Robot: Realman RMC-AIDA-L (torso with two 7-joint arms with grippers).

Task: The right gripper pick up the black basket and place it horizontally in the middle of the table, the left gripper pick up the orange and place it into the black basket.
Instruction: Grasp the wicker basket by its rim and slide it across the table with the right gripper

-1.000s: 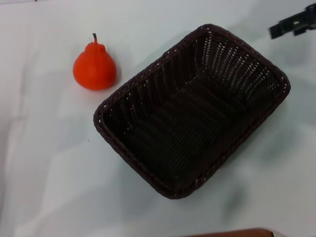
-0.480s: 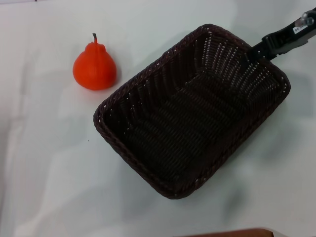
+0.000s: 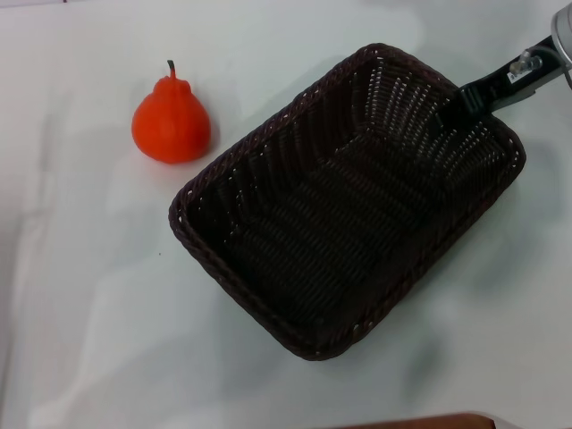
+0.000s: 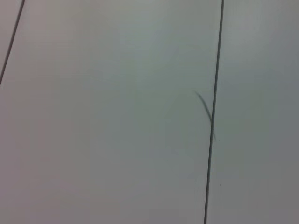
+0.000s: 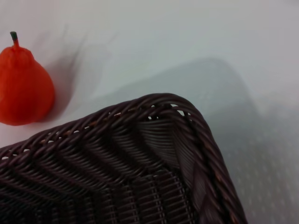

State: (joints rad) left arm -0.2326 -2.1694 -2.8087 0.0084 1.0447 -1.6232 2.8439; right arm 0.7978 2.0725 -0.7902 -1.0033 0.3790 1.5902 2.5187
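Reaching from two o'clock, the right gripper [image 3: 456, 105] overlaps the black basket [image 3: 344, 201] rim; finger state unclear; the orange [image 3: 171, 122] sits apart at ten o'clock.

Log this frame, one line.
phase: reach | right gripper: over basket far rim | orange: on table, outside basket | left gripper: unseen
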